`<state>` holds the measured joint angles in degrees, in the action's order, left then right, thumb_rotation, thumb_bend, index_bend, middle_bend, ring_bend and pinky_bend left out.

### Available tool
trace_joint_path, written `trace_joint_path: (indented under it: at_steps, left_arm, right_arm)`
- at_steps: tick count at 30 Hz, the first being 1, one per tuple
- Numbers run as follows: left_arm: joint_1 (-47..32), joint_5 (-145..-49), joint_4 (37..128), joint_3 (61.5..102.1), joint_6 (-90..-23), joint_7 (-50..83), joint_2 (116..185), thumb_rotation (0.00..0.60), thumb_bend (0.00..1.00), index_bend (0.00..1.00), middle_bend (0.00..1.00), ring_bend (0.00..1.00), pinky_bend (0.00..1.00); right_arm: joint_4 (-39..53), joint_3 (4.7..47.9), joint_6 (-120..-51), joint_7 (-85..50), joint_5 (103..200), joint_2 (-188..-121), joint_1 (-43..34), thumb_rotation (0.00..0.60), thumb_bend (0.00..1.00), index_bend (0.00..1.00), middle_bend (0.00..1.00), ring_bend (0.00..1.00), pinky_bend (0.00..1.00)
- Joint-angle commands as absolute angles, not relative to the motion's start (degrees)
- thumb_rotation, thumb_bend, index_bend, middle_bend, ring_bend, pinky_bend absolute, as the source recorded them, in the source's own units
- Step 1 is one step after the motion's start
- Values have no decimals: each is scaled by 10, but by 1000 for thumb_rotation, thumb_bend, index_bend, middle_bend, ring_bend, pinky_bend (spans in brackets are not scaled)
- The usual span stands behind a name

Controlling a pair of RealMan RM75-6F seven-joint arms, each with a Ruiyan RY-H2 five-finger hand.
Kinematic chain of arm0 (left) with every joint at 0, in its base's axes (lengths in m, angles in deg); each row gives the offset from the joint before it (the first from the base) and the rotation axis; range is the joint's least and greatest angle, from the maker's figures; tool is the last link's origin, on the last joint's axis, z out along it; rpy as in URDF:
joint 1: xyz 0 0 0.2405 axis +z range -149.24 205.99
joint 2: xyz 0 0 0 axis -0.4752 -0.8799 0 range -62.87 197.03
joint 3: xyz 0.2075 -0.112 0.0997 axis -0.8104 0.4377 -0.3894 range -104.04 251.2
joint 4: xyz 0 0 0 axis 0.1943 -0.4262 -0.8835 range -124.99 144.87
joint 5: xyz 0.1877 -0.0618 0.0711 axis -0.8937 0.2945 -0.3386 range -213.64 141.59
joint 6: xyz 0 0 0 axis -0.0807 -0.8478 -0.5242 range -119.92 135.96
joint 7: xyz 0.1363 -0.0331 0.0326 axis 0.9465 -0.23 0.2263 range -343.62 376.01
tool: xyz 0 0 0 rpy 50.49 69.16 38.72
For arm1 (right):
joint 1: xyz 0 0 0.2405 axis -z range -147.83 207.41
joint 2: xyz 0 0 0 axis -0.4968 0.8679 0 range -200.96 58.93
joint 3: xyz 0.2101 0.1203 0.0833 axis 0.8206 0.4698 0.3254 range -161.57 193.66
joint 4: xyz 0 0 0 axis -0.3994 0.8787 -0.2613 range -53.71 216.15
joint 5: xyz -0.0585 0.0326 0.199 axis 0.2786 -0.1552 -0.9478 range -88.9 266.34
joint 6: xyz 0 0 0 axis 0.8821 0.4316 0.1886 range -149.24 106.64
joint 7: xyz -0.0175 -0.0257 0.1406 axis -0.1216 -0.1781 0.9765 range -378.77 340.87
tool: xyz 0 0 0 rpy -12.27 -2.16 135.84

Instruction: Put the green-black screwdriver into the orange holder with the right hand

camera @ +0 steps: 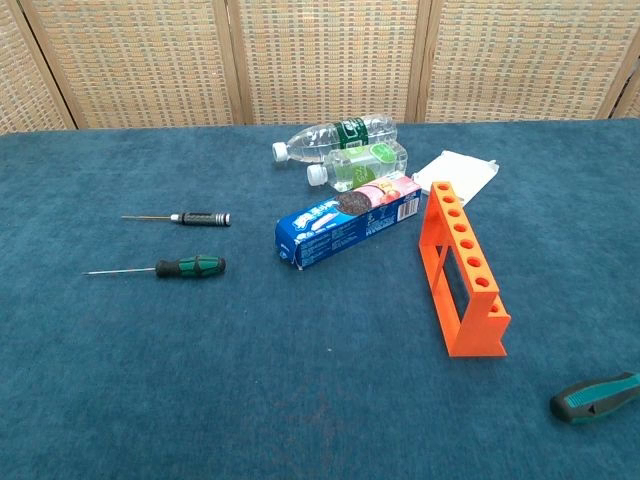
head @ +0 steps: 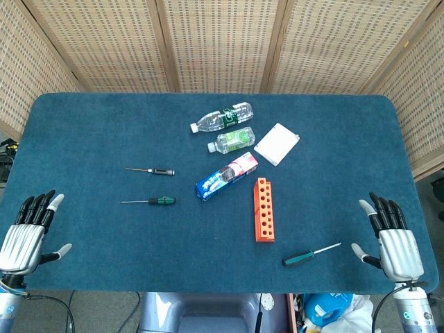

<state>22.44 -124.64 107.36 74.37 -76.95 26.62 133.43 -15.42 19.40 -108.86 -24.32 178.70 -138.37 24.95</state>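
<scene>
- Chest view: the teal-black screwdriver point(camera: 597, 397) at lower right is cut off by the right edge; only its handle shows.
- Chest view: neither hand appears.
- Head view: the left hand point(head: 28, 232) and right hand point(head: 392, 239) are cut at the forearm by the bottom edge.
- Bottle labels point(head: 232, 114) are too small to read.

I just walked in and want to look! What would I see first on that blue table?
Probably the bright orange holder standing right of the middle, with its row of holes. Next to it lies a blue cookie box, and two clear bottles lie behind. Two shiny robot hands, left hand and right hand, wait open at the near corners.
</scene>
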Motion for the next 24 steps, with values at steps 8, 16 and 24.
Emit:
trace_joint_path:
  at_steps: [8,16,24]
  left_arm:
    - [226,-1249,1076,743,-773,267,1332,600,0,0,0,0,0]
    - [224,-1247,1073,744,-769,265,1333,600,0,0,0,0,0]
    - [225,-1247,1075,745,-771,265,1333,600,0,0,0,0,0]
  right_arm:
    - [-155,192,-1086,-242,1788,-1383,249,600,187,78,0,0,0]
    - [-159,192,-1083,-237,1789,-1379,248,600,187,78,0,0,0]
    - [-163,186,-1077,-229,1798,-1378,245,600,188,78,0,0,0]
